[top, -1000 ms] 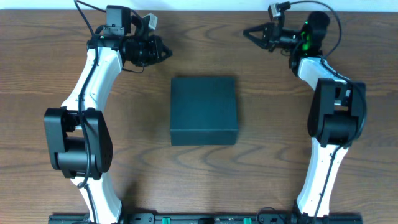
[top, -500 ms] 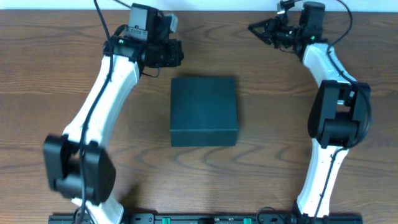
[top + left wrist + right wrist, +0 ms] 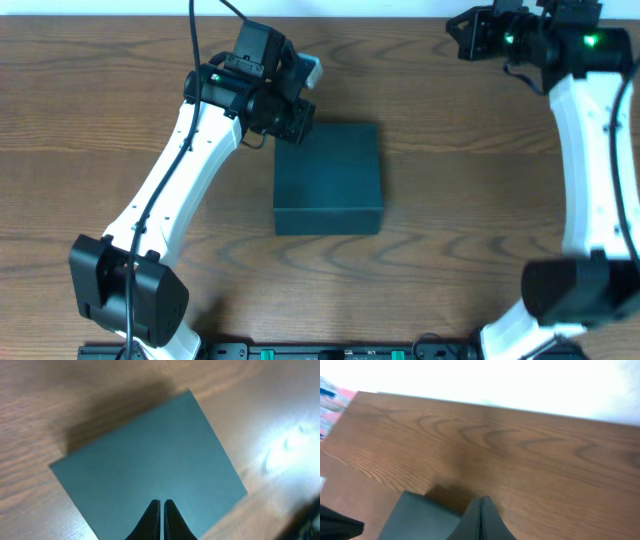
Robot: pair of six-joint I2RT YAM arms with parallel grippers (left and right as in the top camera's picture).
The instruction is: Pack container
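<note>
While the box (image 3: 328, 178) lies shut at frame centre, I hold my left gripper (image 3: 161, 506), fingers together, over its upper-left corner; my right gripper (image 3: 481, 502), also closed, hangs upper right. Step: approach. Next I must raise the lid (image 3: 145, 460). Box near square, edges frame-parallel, no clear long axis.

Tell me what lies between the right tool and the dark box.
Nothing stands there. In the overhead view, only bare wooden table stretches from the right tool to the dark box.
</note>
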